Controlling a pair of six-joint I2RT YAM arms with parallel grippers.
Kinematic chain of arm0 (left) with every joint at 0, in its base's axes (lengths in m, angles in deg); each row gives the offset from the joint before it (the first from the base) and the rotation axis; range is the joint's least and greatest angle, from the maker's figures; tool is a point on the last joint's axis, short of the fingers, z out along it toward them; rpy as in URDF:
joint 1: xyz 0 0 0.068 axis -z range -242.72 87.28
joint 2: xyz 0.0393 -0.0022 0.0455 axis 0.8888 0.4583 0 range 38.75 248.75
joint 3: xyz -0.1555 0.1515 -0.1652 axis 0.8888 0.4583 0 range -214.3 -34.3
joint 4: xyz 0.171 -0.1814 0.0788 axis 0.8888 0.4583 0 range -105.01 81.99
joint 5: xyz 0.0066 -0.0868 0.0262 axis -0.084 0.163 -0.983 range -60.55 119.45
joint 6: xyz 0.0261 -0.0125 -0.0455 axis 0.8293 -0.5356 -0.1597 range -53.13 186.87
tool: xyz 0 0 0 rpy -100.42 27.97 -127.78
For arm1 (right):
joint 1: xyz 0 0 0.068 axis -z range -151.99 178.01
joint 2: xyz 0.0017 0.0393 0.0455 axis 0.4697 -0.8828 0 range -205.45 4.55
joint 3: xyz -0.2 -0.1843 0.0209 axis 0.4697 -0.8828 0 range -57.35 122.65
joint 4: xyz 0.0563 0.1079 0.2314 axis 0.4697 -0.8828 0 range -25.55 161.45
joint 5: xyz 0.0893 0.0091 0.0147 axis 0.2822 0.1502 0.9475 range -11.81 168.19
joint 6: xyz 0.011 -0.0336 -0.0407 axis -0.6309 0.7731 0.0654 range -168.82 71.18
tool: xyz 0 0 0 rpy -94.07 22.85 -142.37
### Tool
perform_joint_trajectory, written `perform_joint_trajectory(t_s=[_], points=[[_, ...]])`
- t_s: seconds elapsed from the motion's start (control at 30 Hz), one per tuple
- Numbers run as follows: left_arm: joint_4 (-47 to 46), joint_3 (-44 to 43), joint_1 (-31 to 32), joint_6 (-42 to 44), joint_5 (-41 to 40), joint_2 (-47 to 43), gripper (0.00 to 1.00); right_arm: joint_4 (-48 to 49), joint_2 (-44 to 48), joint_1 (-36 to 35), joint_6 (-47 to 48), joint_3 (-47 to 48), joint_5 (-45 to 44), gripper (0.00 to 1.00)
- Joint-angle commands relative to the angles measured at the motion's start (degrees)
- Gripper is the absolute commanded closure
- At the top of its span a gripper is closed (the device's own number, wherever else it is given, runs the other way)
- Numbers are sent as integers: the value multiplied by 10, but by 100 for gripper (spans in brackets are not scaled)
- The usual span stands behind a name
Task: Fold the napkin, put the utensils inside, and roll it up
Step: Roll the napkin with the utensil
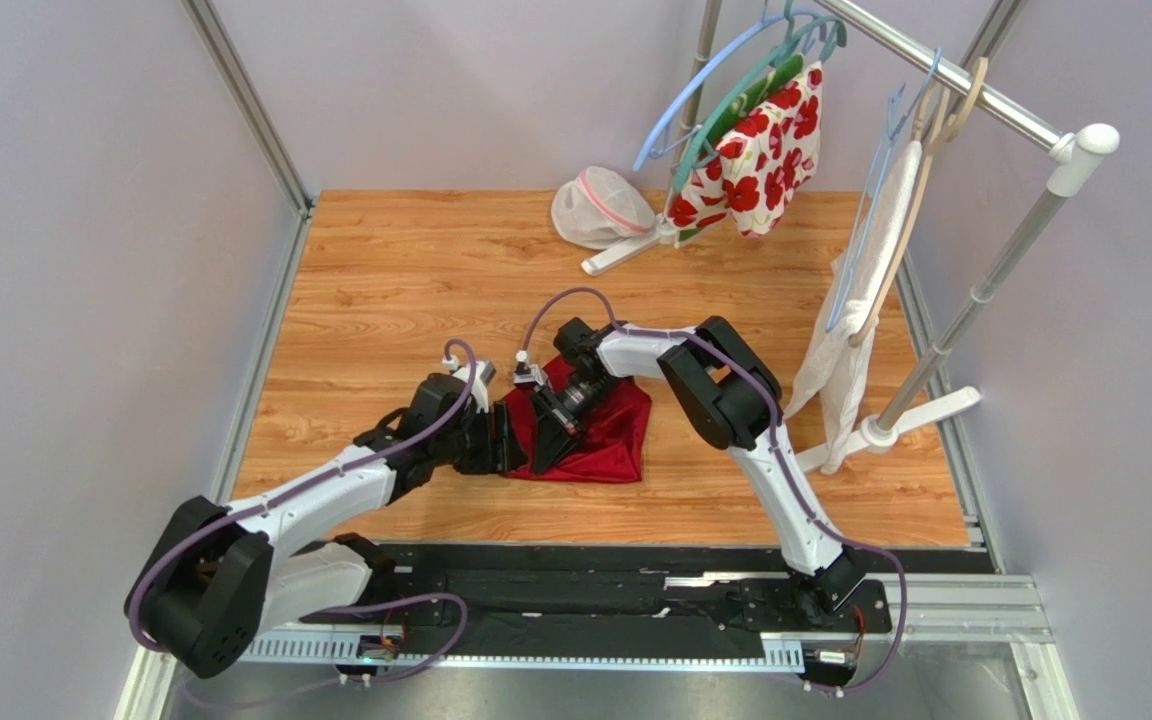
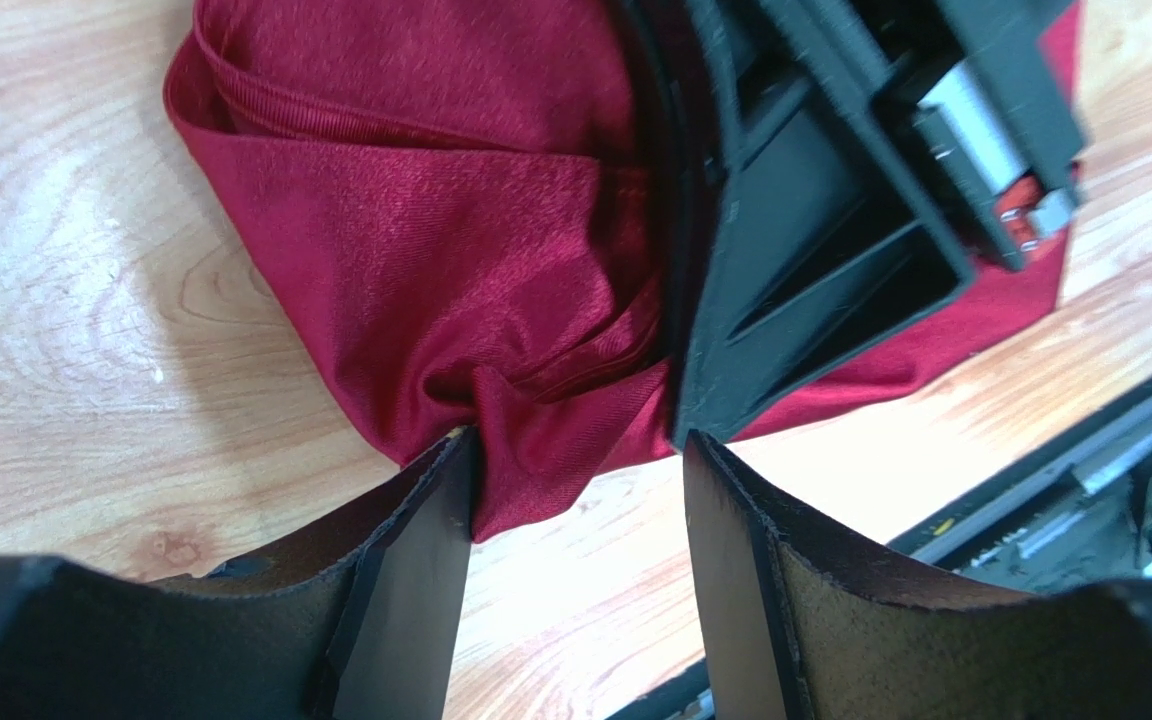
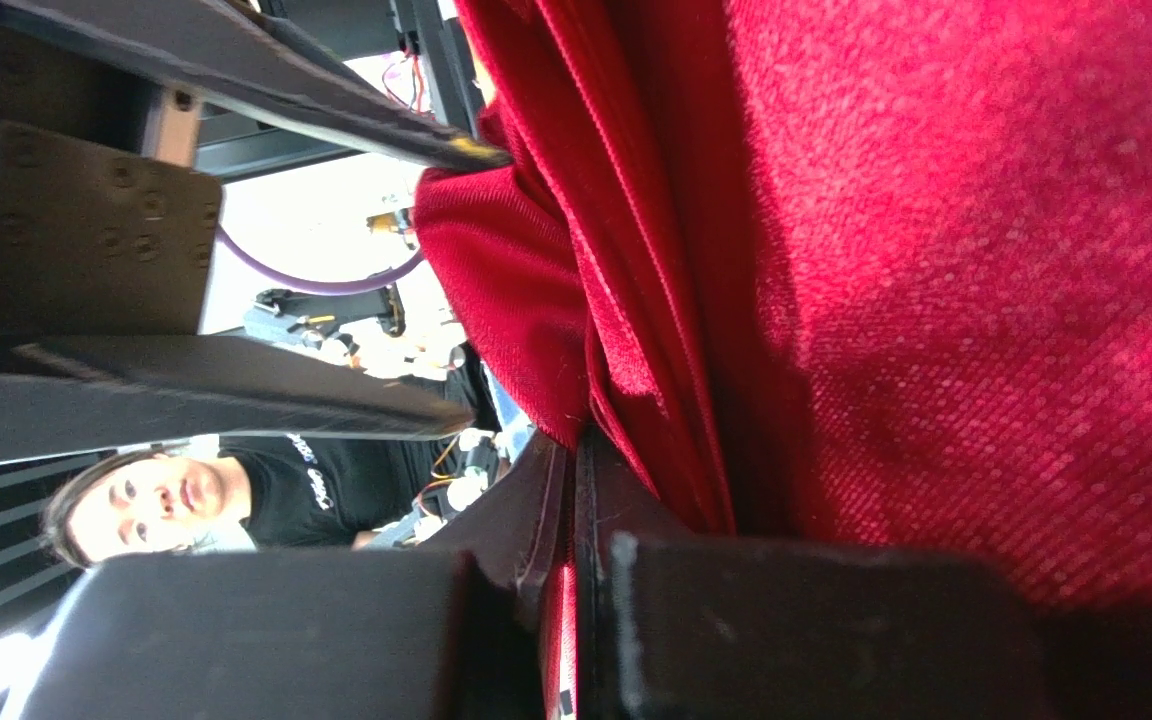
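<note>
The napkin [image 1: 612,435] lies rumpled and partly doubled over on the counter [image 1: 387,270], with both sets of jaws at its left front part. The right jaws are pinched shut on a fold, apparently to lift that layer across. The left jaws stand open around its near corner, one finger [image 2: 402,600] touching the cloth, probably ready to take it. No utensil shows. The counter is pale wood-grain with grey walls around. Beyond the jaws, a clothes rack [image 1: 1031,225] carries a flowered cloth [image 1: 755,150] and a white towel [image 1: 845,345].

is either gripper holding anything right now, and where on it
the right gripper pinches a gathered fold of the napkin; the left gripper stands open astride a corner, not clamped
</note>
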Motion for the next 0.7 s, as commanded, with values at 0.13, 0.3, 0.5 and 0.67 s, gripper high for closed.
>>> perform_joint_trajectory(t_s=[0.13, 0.3, 0.5, 0.67], points=[[0, -18, 12, 15, -23, 11, 52, 50, -62, 18, -21, -12, -87, 100], [-1, -17, 12, 23, -20, 29, 57, 58, -62, 17, -27, -13, -81, 100], [13, -37, 12, 30, -29, 71, 81, 58, -51, 17, -27, -19, -81, 100], [64, -68, 11, 26, -40, 98, 100, 67, 11, 17, -31, -34, -88, 86]])
